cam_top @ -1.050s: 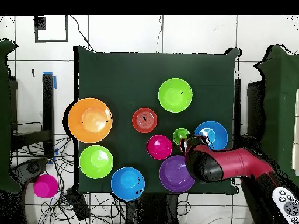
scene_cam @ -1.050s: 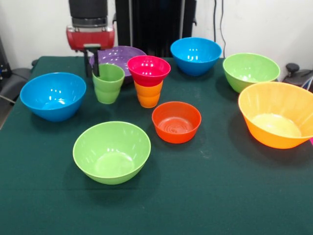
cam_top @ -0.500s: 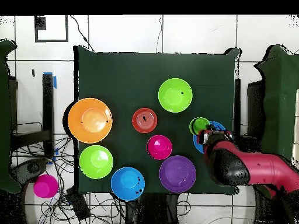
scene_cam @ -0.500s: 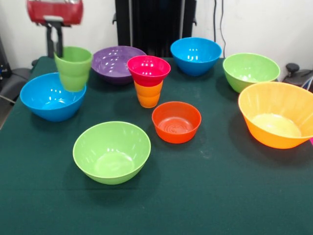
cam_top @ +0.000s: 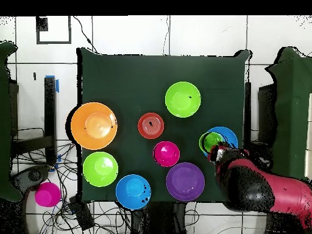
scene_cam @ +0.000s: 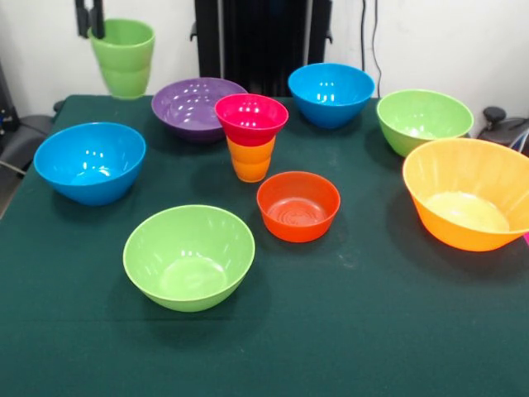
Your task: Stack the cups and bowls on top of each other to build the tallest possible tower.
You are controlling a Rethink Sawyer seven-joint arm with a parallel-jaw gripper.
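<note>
The light green cup [scene_cam: 122,56] hangs high in the air at the back left, above the table's edge. My gripper [scene_cam: 91,31] is shut on its rim, only the two black fingers showing. From overhead the green cup [cam_top: 211,142] overlaps the edge of a blue bowl [cam_top: 225,138], with the gripper [cam_top: 215,152] beside it. The magenta bowl [scene_cam: 251,118] sits on the orange cup [scene_cam: 250,159] mid-table. An orange-red bowl [scene_cam: 297,207], a purple bowl [scene_cam: 192,103], blue bowls [scene_cam: 89,162] [scene_cam: 331,93], green bowls [scene_cam: 188,256] [scene_cam: 424,121] and the large orange bowl [scene_cam: 469,193] stand apart on the cloth.
The dark green tablecloth [scene_cam: 347,331] covers the table. A black stand [scene_cam: 260,41] rises behind it. Off the table, overhead, a pink round object [cam_top: 47,194] lies among cables on the floor.
The gripper has lifted the green cup off the table beside the purple bowl, carried it left in the front view over the blue bowl, and raised it higher still.
</note>
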